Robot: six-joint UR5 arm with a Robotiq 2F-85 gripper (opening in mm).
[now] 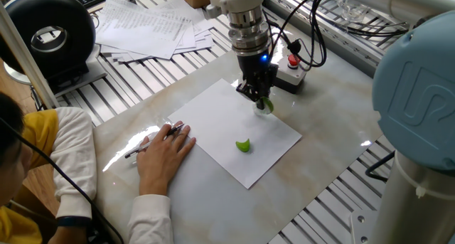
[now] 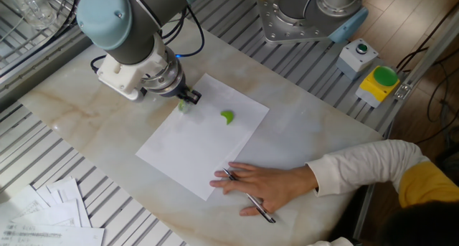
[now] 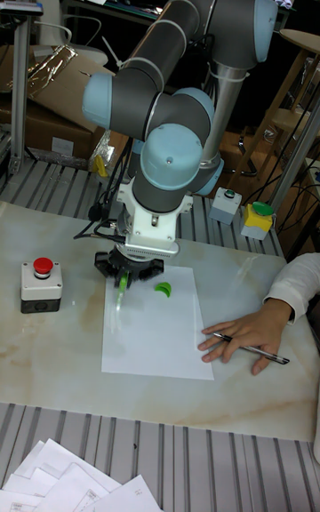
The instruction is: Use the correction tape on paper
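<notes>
The white paper (image 1: 213, 123) (image 2: 193, 149) (image 3: 156, 339) lies flat on the marble table. My gripper (image 1: 260, 99) (image 2: 186, 101) (image 3: 122, 278) points down at a slant over the sheet's edge on the arm's side and is shut on the correction tape (image 1: 264, 106) (image 2: 183, 107) (image 3: 119, 292), a small green and clear dispenser. The dispenser's tip touches the sheet. A small green curved piece (image 1: 244, 145) (image 2: 226, 116) (image 3: 164, 288) rests loose on the paper, a short way from the gripper.
A person's hand (image 1: 165, 149) (image 2: 265, 183) presses a pen against the paper's far edge. A red-button box (image 1: 290, 72) (image 3: 42, 284) stands close beside the gripper. Printed sheets (image 1: 149, 27) lie fanned at the back; a yellow box with a green button (image 2: 380, 81) sits at the table edge.
</notes>
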